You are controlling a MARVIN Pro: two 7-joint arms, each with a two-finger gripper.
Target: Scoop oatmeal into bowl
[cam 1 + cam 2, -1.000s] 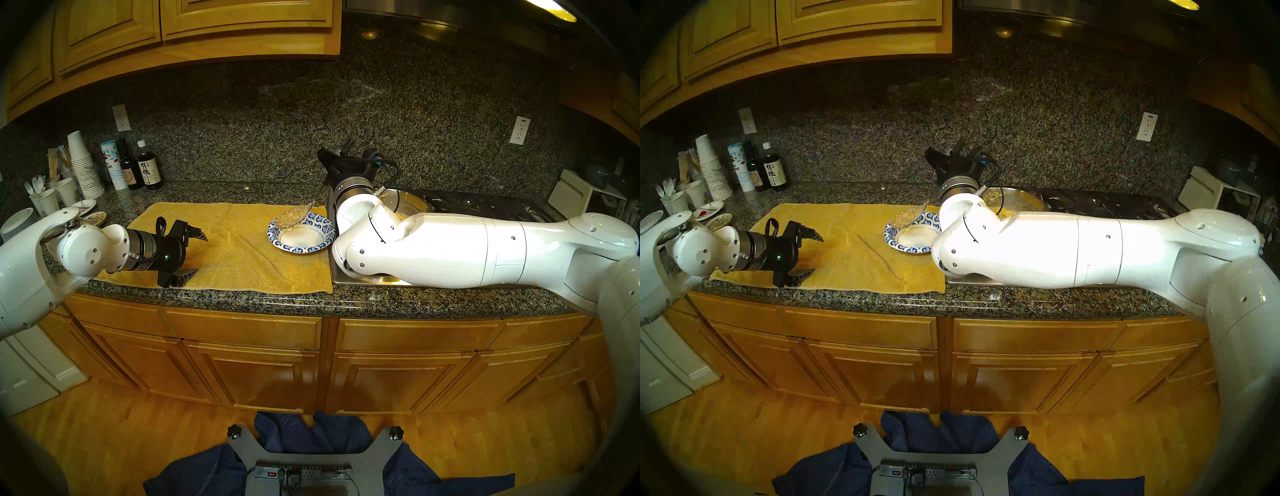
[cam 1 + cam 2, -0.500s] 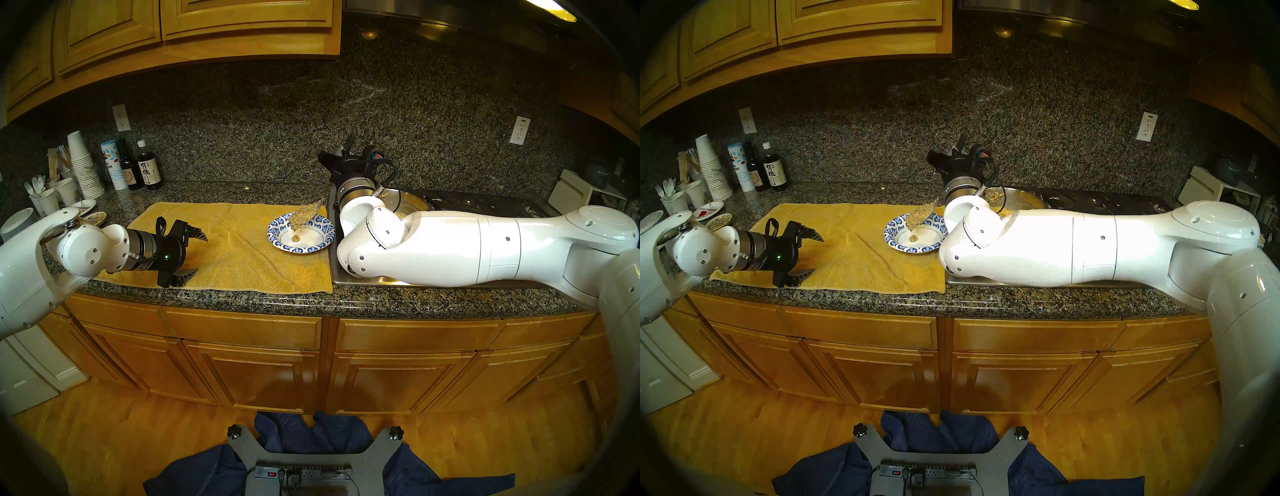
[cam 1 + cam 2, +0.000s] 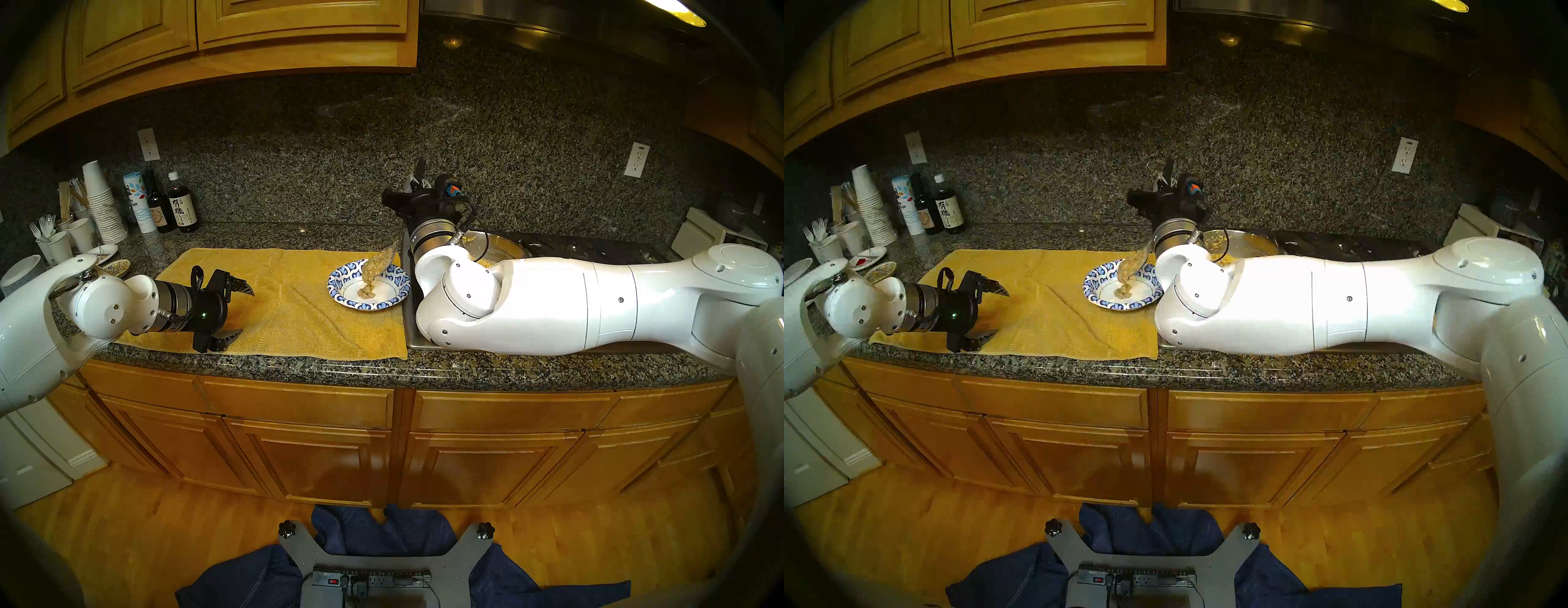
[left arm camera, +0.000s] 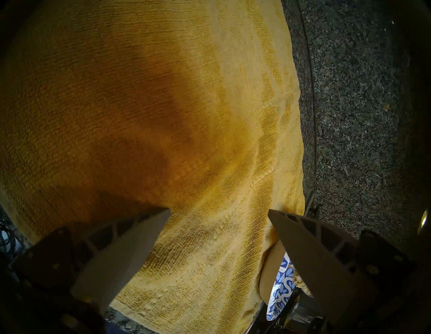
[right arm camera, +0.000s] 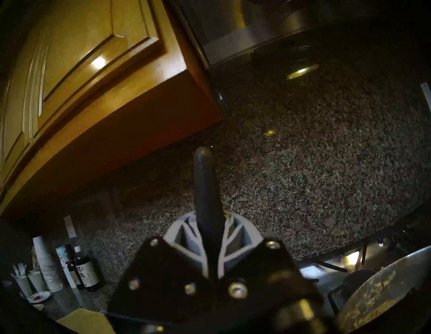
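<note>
While the right tool (image 5: 211,235) is pinched on the dark handle of a tipped spoon (image 3: 384,259), oatmeal (image 3: 368,283) slides from it onto the white centre of the bowl (image 3: 345,278) on the yellow cloth (image 3: 288,305). The left tool (image 3: 237,312) hovers spread over the cloth, holding nothing.

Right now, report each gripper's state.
Left gripper: open, empty, above the yellow towel.
Right gripper: shut on the spoon handle, tipping oatmeal into the bowl.
</note>
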